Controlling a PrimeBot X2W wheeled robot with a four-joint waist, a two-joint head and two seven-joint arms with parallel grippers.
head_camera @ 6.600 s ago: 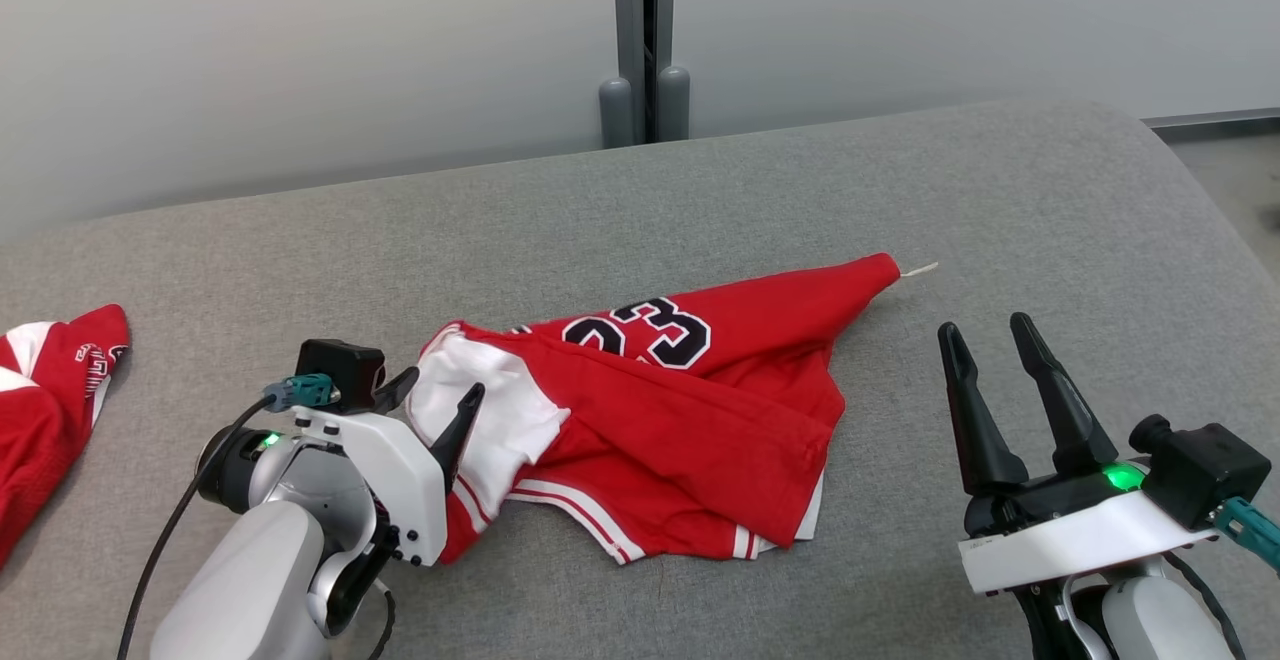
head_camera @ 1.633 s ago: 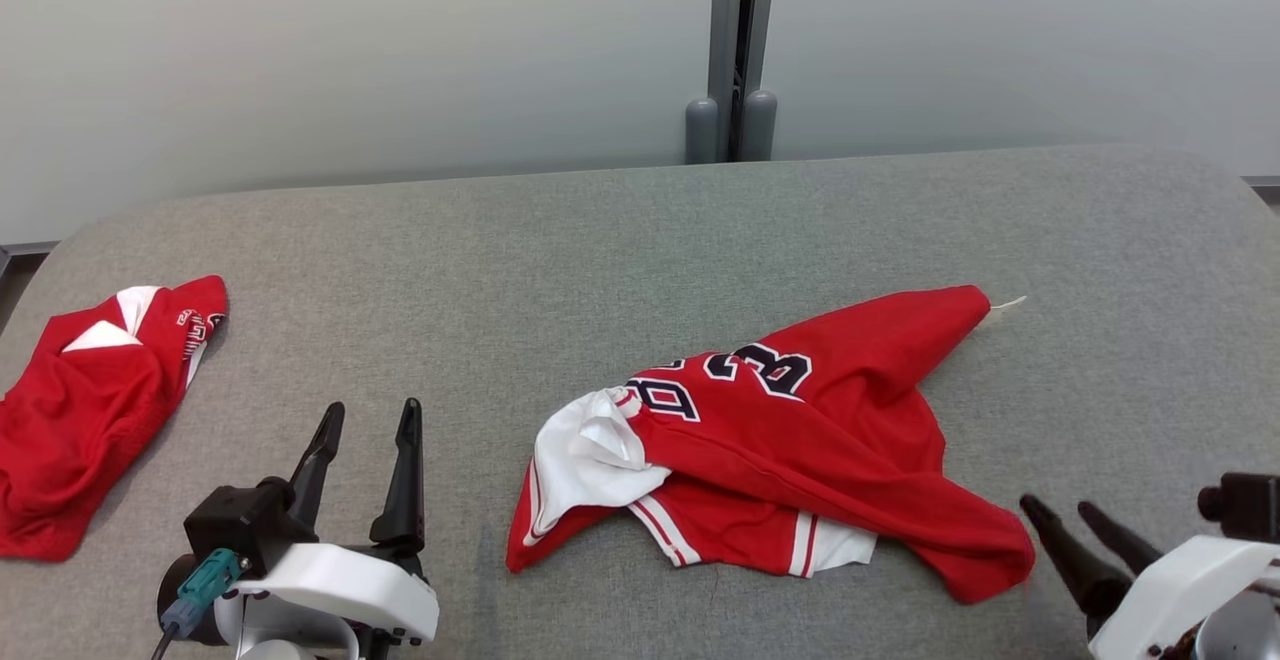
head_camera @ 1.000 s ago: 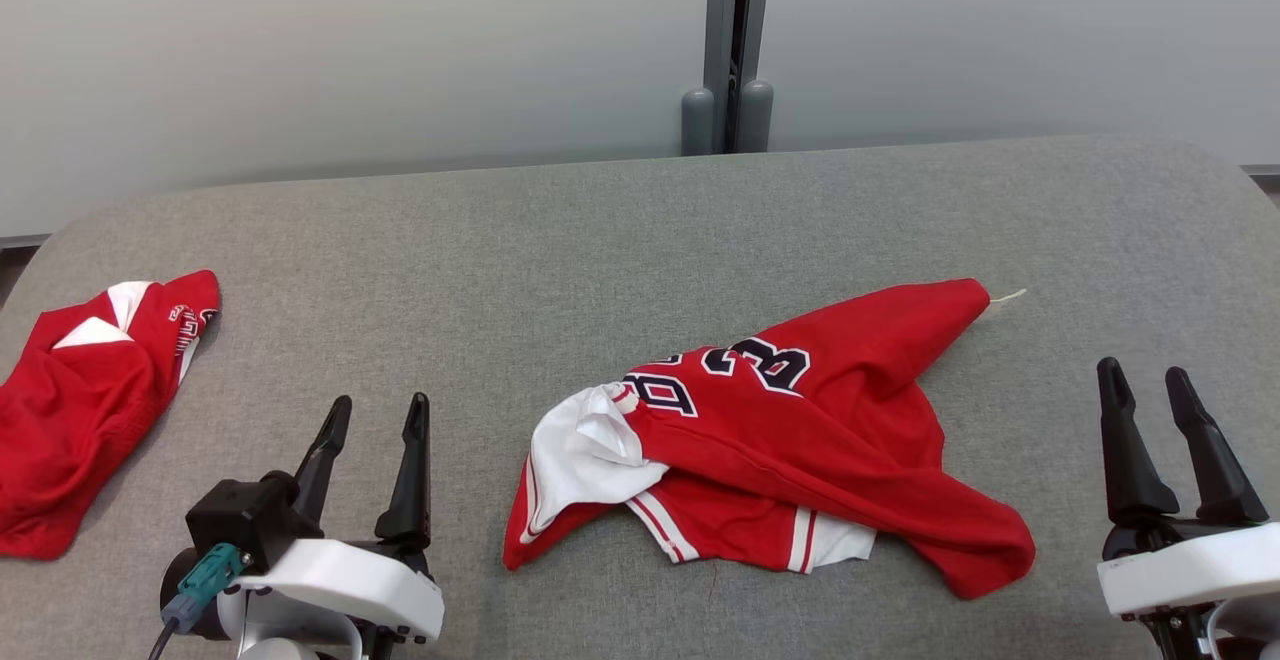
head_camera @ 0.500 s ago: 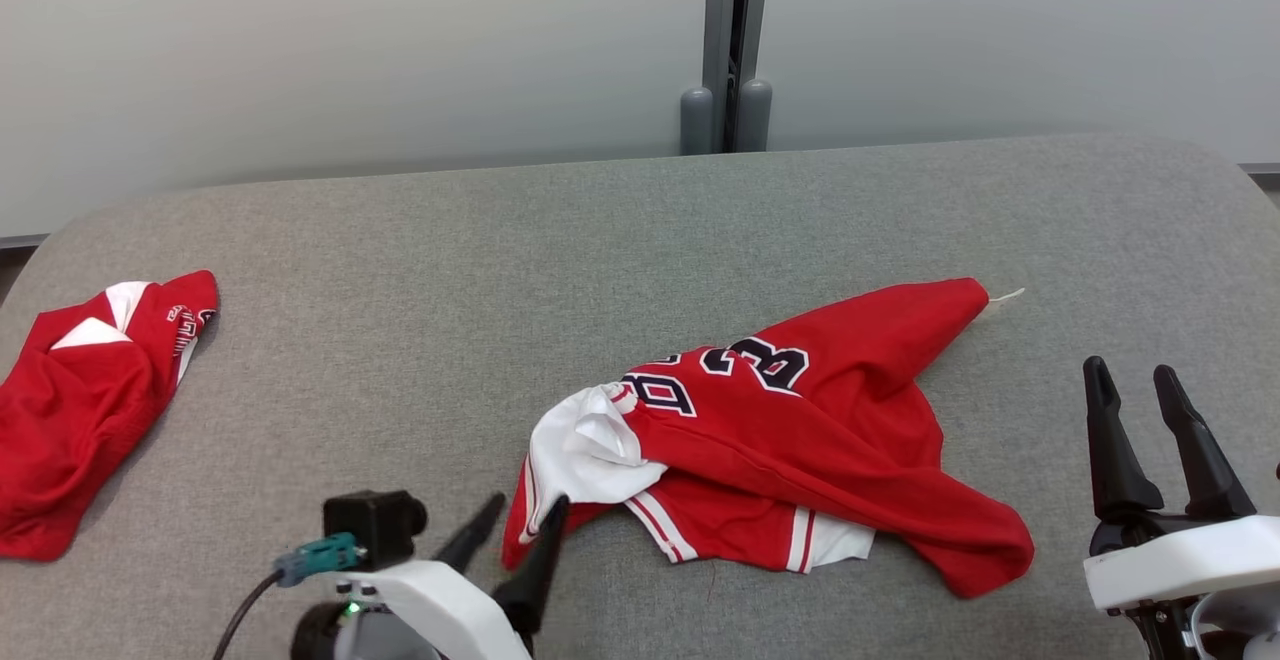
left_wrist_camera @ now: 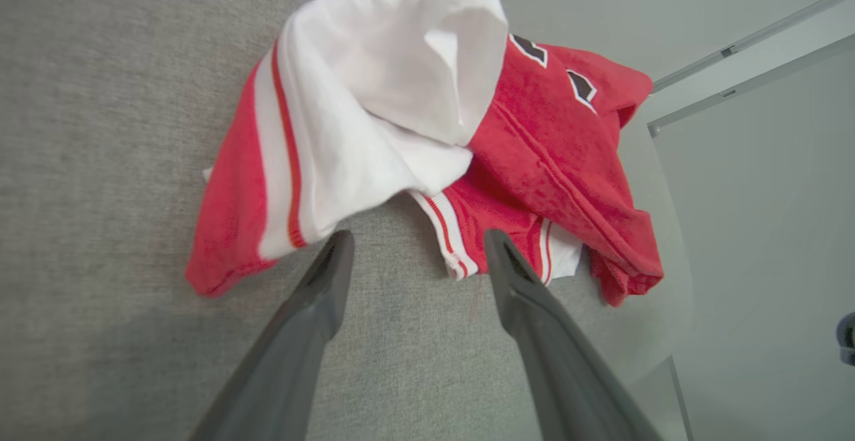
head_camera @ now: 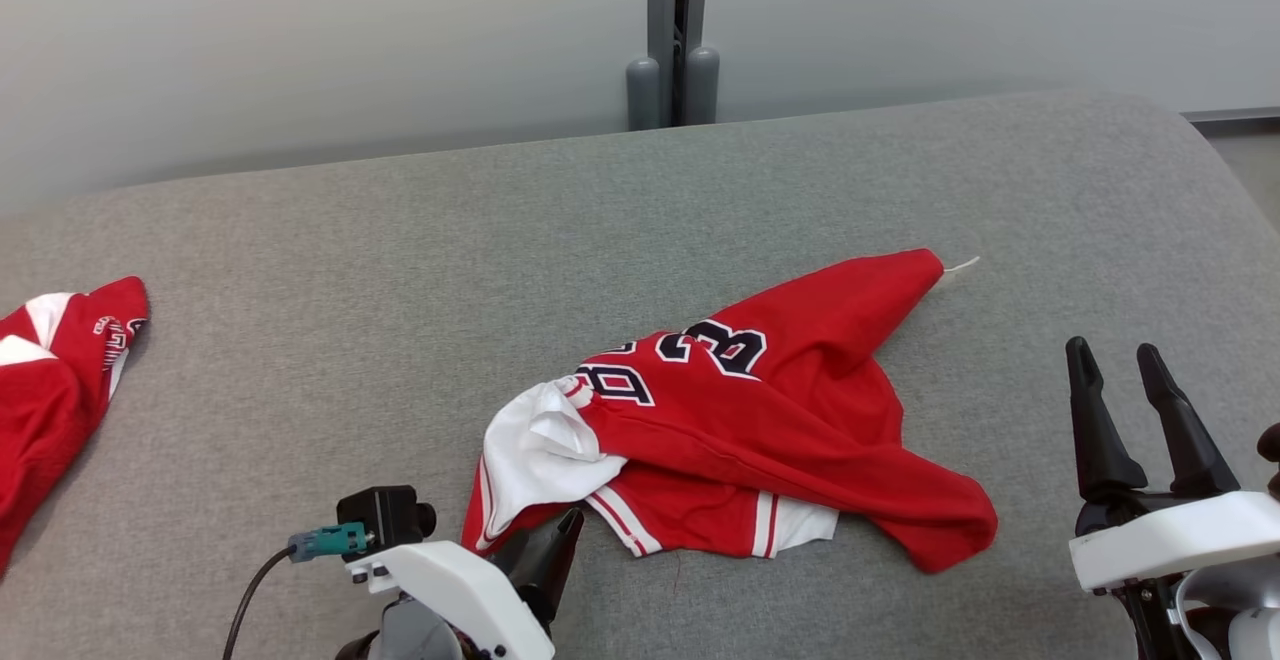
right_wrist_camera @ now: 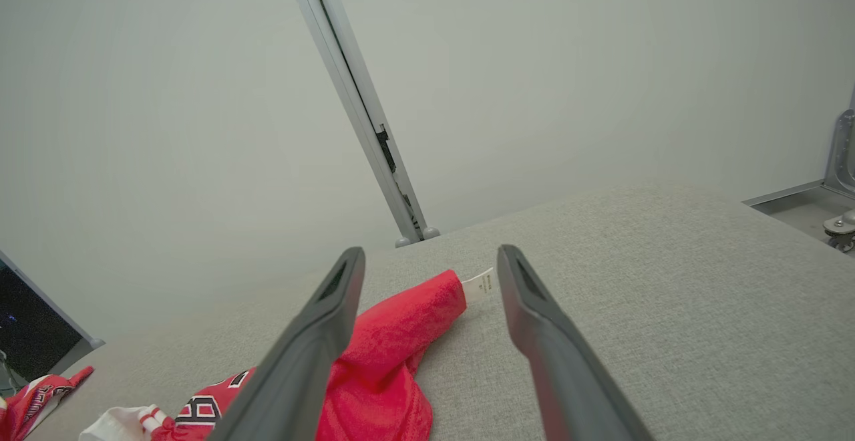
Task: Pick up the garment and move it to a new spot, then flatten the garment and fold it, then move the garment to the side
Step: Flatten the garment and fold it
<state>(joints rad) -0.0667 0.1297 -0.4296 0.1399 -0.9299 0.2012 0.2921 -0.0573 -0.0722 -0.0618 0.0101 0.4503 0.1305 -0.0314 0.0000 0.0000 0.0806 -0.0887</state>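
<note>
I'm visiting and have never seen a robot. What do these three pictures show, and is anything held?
A two-armed robot. The wide picture is from its head camera; the other two are from wrist cameras, looking along each hand's two dark fingers. On the grey padded surface lies a crumpled red jersey; a second red garment lies far left. The left hand is open, close to the jersey's near edge; the right hand is open, off to the side. Nothing is held.

Grey padded table (head_camera: 400, 240) bears red garment (head_camera: 760, 430); second garment (head_camera: 50, 380) leftward.
</note>
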